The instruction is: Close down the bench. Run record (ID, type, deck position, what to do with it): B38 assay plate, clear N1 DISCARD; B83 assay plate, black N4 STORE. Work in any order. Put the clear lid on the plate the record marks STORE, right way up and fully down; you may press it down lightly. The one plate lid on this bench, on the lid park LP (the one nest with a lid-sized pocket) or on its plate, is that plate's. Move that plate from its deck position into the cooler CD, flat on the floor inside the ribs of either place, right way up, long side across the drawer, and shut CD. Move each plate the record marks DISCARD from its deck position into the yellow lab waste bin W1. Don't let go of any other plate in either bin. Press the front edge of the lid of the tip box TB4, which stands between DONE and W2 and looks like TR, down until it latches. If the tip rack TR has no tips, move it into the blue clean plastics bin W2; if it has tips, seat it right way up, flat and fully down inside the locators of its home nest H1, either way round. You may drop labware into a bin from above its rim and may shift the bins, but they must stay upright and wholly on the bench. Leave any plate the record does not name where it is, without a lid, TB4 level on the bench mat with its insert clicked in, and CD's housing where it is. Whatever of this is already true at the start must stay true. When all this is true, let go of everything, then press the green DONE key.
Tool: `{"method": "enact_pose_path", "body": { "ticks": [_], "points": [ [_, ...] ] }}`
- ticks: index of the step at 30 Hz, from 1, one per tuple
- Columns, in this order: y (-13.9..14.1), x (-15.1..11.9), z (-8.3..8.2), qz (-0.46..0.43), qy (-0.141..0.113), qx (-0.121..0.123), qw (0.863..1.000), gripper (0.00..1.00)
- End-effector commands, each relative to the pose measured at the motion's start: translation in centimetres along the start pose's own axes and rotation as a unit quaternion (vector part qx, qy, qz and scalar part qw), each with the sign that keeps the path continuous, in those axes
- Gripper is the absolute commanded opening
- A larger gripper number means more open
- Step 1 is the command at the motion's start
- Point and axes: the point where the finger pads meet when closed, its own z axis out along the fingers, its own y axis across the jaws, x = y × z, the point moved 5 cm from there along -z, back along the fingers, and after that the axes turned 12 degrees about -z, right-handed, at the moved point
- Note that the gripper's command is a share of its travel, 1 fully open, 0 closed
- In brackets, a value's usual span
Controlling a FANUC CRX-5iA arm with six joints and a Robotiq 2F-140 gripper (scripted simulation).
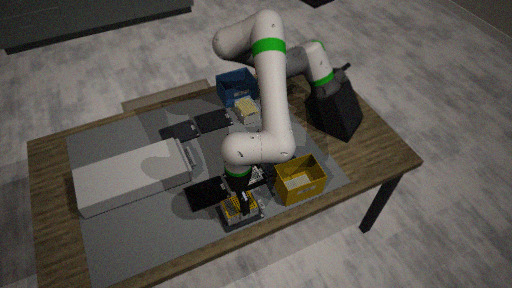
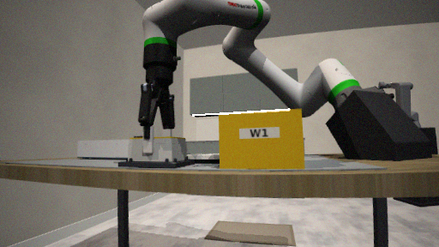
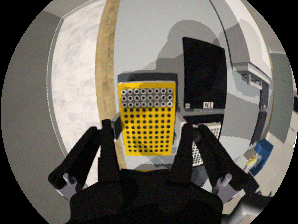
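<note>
Tip rack [image 3: 148,123]: yellow perforated top with tips in its far rows, grey body, seated on a dark nest at the counter's [image 1: 390,150] front edge. My arm hung vertical, tool [image 3: 148,157] clamped across the rack

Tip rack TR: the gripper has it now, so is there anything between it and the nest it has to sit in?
Nothing visible. The gripper is shut on the tip rack, which already sits over the dark nest at the bench's front edge. The yellow bin W1 stands beside it, apart from it. Whether the rack is fully down cannot be told.
</note>
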Motion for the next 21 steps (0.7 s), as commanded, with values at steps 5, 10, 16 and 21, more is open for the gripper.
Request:
{"method": "enact_pose_path", "body": {
  "ticks": [5,10,16,21],
  "points": [
    [-0.01,0.01,0.06,0.0,0.0,0.0,1.0,0.0],
    [-0.01,0.01,0.06,0.0,0.0,0.0,1.0,0.66],
    [-0.01,0.01,0.06,0.0,0.0,0.0,1.0,0.66],
    [-0.01,0.01,0.06,0.0,0.0,0.0,1.0,0.66]
  ]
}}
